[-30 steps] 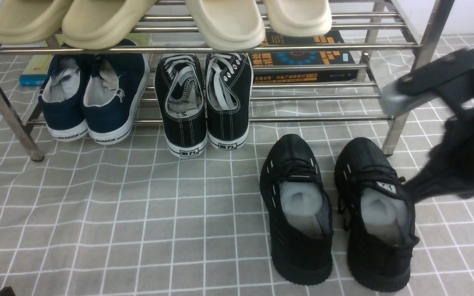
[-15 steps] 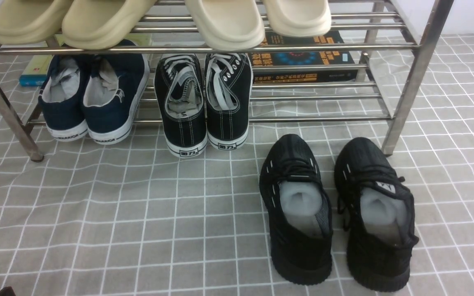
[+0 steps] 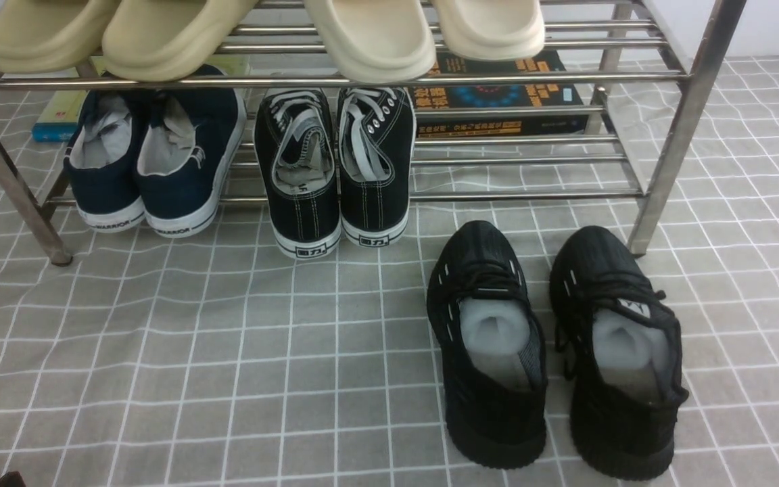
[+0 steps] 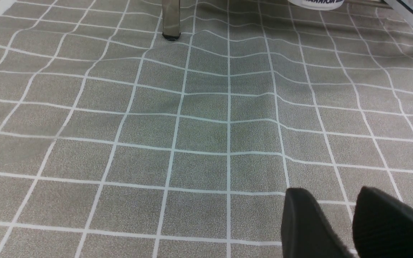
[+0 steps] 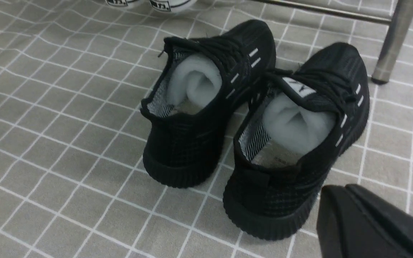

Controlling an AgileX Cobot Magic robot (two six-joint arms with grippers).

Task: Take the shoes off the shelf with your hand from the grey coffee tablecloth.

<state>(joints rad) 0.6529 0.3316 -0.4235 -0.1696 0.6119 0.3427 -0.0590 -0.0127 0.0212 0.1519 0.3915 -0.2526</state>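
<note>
A: In the front view the right arm is gone from the frame; a second ago it hung over the shoes (image 3: 555, 352). They stand side by side on the grey coffee tablecloth (image 3: 159, 338), just before the shelf (image 3: 667, 155). I judge the task finished.

B: The left wrist view shows mostly cloth and a shelf leg. The left gripper (image 4: 339, 222) has a narrow gap between its fingers, holding nothing.

A: The right wrist view has the pair just ahead of the right gripper (image 5: 368, 222). It is closed, empty and apart from them, which the front view cannot show.
</note>
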